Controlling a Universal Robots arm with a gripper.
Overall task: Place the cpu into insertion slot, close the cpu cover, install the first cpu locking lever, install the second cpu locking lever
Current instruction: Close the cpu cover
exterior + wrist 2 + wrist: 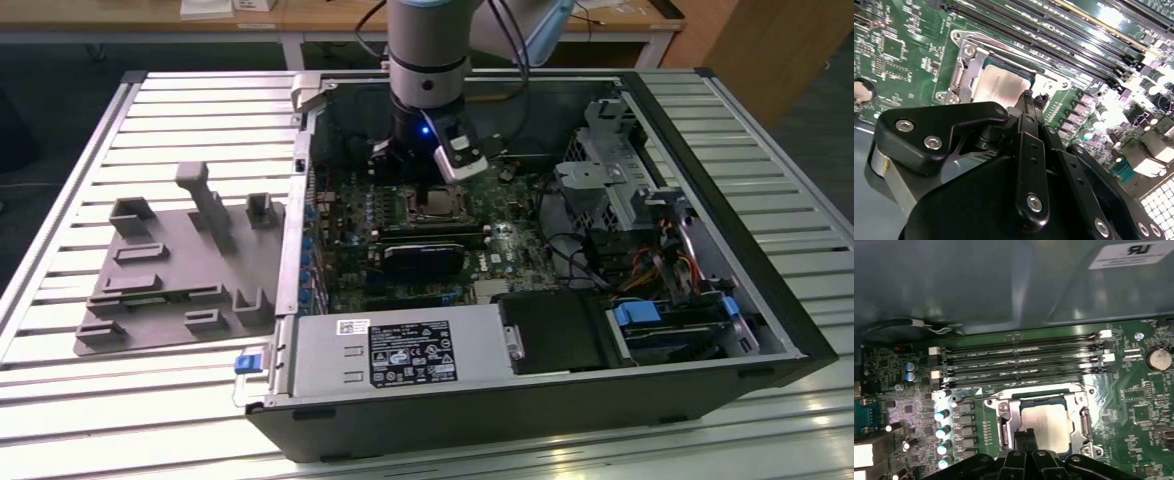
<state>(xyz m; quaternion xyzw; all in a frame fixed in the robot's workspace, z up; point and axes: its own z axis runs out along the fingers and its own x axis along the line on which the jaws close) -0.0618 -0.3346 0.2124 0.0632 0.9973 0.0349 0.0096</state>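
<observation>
The cpu (1046, 421) lies flat in the insertion slot (434, 205) on the green board, its pale metal top showing. The silvery cpu cover (1005, 416) lies down around it, framing the chip through its window. In the second wrist view the cpu (1001, 84) and cpu cover (966, 67) appear just past my fingertips. A thin wire lever (1019, 390) runs along the slot's side nearest the memory slots. My gripper (1027, 435) hangs low over the slot's edge, its two narrow fingers (1027, 102) pressed together with nothing seen between them. From outside, the gripper (457, 168) hovers just above the slot.
Long black memory slots (1019, 360) run beside the socket, with a row of capacitors (943, 432) on another side. A black card (427, 255) sits below the socket, cables and drive cages (627, 200) fill the case's right side, and a grey fixture plate (174, 270) lies outside.
</observation>
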